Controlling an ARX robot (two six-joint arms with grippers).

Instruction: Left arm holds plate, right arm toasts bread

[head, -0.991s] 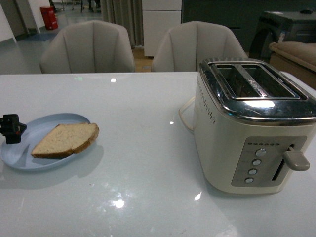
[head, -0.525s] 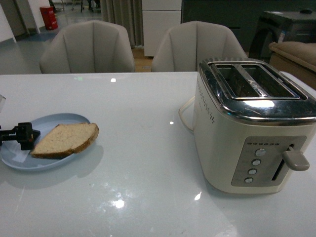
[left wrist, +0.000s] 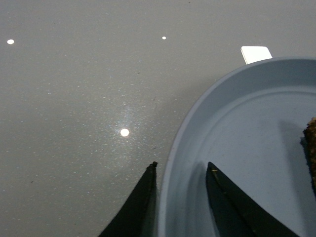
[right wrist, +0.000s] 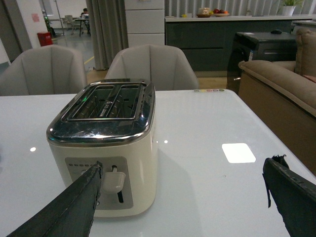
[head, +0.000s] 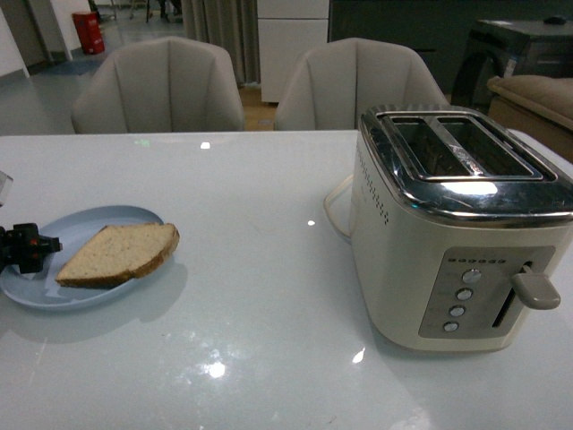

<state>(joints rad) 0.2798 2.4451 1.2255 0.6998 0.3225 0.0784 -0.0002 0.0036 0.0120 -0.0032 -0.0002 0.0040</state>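
Observation:
The pale blue plate (head: pixel 54 288) lies on the white table at the near left, and the tan bread (head: pixel 121 253) rests on its right half. My left gripper (head: pixel 27 248) shows only its black tip at the plate's left rim. In the left wrist view the left gripper (left wrist: pixel 181 168) is open, with one finger (left wrist: pixel 140 207) outside the plate (left wrist: pixel 247 128) rim and the other over its inside. A dark edge of the bread (left wrist: pixel 311 148) shows at the border. My right gripper (right wrist: pixel 182 170) is open and empty, facing the cream toaster (right wrist: pixel 106 143).
The toaster (head: pixel 457 233) stands at the right with two empty slots, its lever (head: pixel 535 291) up, and a cord (head: pixel 336 210) behind it. Two grey chairs (head: pixel 159 85) sit beyond the table's far edge. A brown sofa (right wrist: pixel 276 84) is off the table's right side.
The left gripper tip dropped lower and slid right over the plate towards the bread, then drew back a little left to the rim. Plate, bread and toaster have stayed put.

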